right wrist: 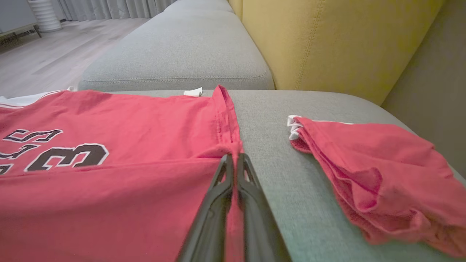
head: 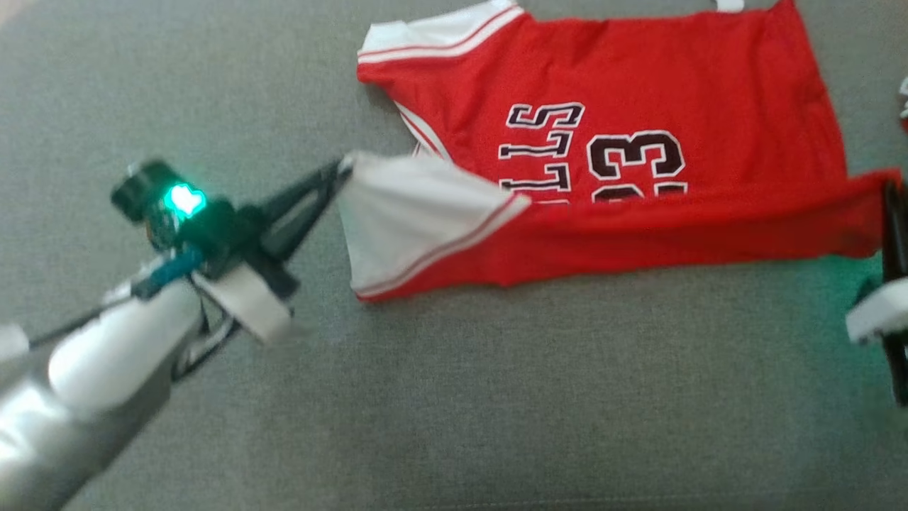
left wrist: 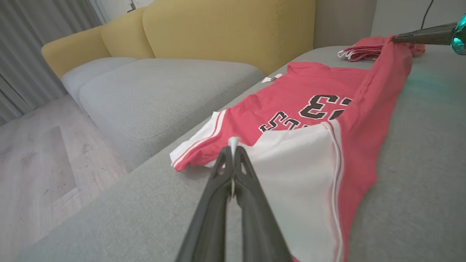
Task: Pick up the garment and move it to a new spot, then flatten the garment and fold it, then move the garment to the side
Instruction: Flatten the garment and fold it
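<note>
Both grippers pinch one edge of a red basketball jersey (head: 638, 106) on a grey sofa cushion (head: 496, 397).

The left gripper (head: 344, 167) is closed tight on the corner of the jersey's white sleeve (head: 404, 213), and a tip of white cloth pokes out between its fingertips in the left wrist view. The right gripper (right wrist: 233, 157) is clamped on the red hem at the opposite end. The edge between them runs as a taut red band across the jersey, covering the lower part of the black lettering and the number 23 (head: 635, 160). The rest of the jersey lies flat on the cushion, its other white-trimmed sleeve (head: 433, 35) towards the far side. A second red garment (right wrist: 371, 163) lies folded just beside the jersey, apart from it, near the yellow backrest (right wrist: 327, 43).
</note>
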